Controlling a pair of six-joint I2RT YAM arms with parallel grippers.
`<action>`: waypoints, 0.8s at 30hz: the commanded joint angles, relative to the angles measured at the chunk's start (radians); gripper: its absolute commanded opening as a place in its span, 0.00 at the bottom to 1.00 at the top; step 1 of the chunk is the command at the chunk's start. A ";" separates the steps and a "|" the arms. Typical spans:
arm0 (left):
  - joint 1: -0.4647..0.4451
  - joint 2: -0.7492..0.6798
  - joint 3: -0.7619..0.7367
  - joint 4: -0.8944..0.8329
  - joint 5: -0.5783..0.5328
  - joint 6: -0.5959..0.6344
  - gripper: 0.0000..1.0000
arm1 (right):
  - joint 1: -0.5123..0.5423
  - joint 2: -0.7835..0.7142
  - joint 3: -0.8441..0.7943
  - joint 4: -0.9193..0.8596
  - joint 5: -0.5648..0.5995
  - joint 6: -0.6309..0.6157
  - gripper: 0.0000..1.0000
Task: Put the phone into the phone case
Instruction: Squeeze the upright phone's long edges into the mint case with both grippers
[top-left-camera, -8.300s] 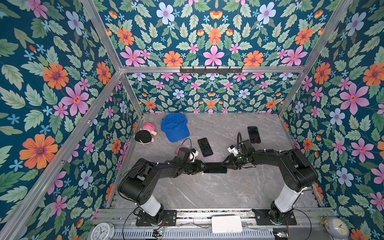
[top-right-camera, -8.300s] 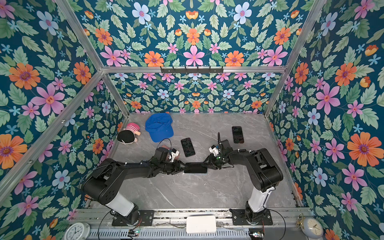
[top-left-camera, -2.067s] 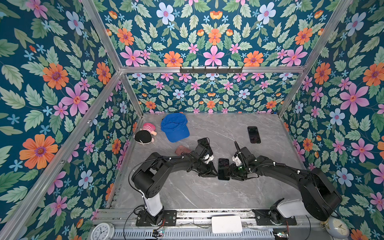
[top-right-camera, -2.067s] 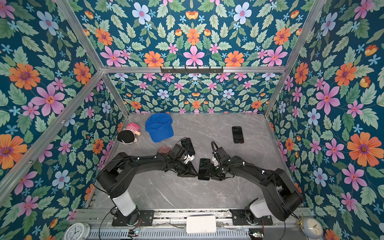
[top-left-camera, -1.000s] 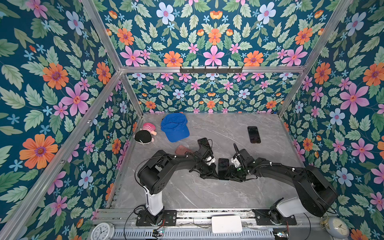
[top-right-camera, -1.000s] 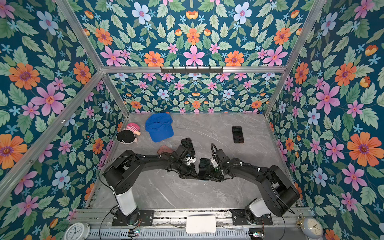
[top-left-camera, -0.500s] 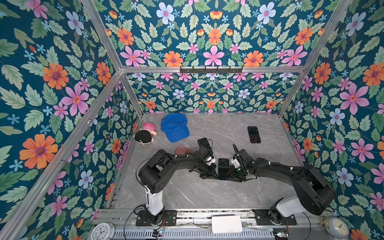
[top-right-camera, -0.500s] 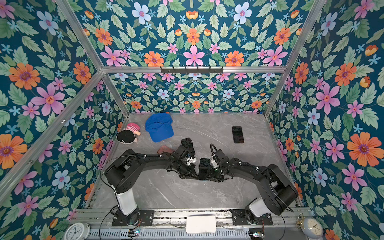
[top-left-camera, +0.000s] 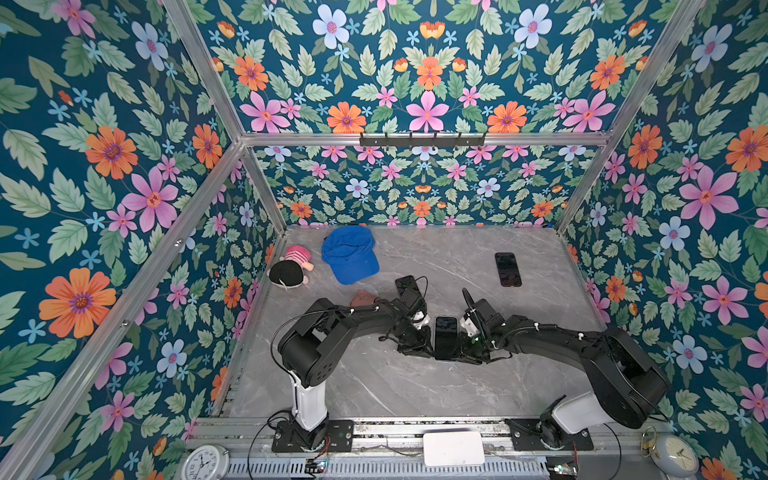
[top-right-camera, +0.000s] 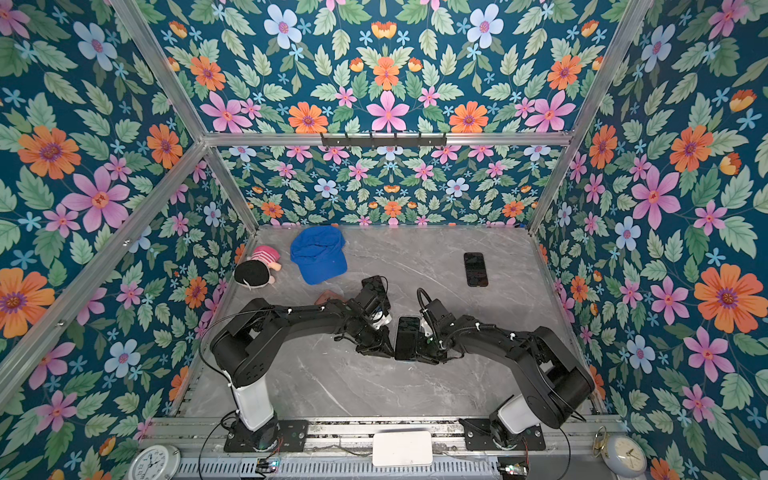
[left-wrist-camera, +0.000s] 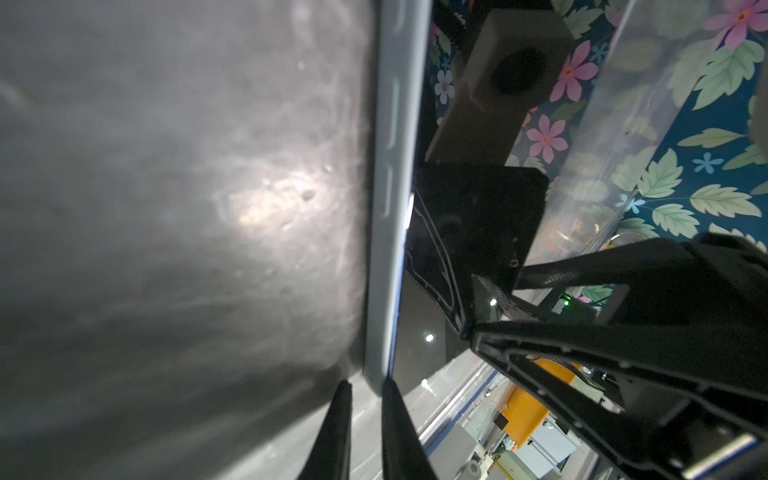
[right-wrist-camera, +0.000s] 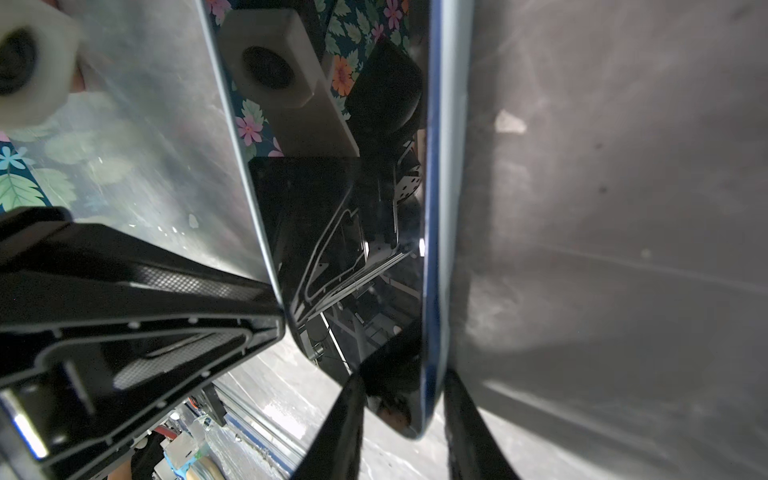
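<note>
Marble top (top-left-camera: 374, 382): carrying everything; both arms are reaching in low to its middle.
Phone (top-left-camera: 445, 337): lying screen-up mid-table btwn the two pincers in both top views.
Case (left-wrist-camera: 384, 166): pale shell w/ button slots, running along the phone's side in the L wrist view. Phone looks to be sitting inside it; can't tell if every corner is seated.
L gripper (left-wrist-camera: 365, 397): fingertips standing close together w/ a slim gap showing, right at the case's end corner. Can't tell if they're pinching it or just touching.
R gripper (right-wrist-camera: 401, 399): fingers straddling the phone's corner, one on the glass side, one on the back side next to the table. Can't tell if it's clamping yet.
Step, my read: seating/pressing stage, prob. nearing the end of the job.
Risk 1: squeezing at one corner only could be popping the opposite corner out of the shell, esp. if the rim is soft.
Risk 2: glass is looking slick, so a finger on the screen could be sliding off and flicking the phone away.
Risk 3: pincers are working nearly touching, so a small misaim could be knocking them together.
Risk 4: finger on the table side could be levering the case up and tilting the phone out.
Bystanders: spare phone (top-left-camera: 508, 269), blue cap (top-left-camera: 350, 254), plush doll (top-left-camera: 289, 269) sitting well apart at the back.
</note>
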 joint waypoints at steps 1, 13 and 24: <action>0.001 -0.012 0.008 -0.035 -0.029 0.027 0.19 | 0.002 -0.014 0.012 -0.011 0.013 -0.007 0.32; 0.014 -0.056 -0.128 0.288 0.102 -0.117 0.30 | 0.003 -0.083 0.008 -0.078 0.043 0.002 0.32; 0.018 -0.050 -0.165 0.348 0.123 -0.141 0.32 | 0.015 -0.042 0.021 -0.048 0.023 0.008 0.25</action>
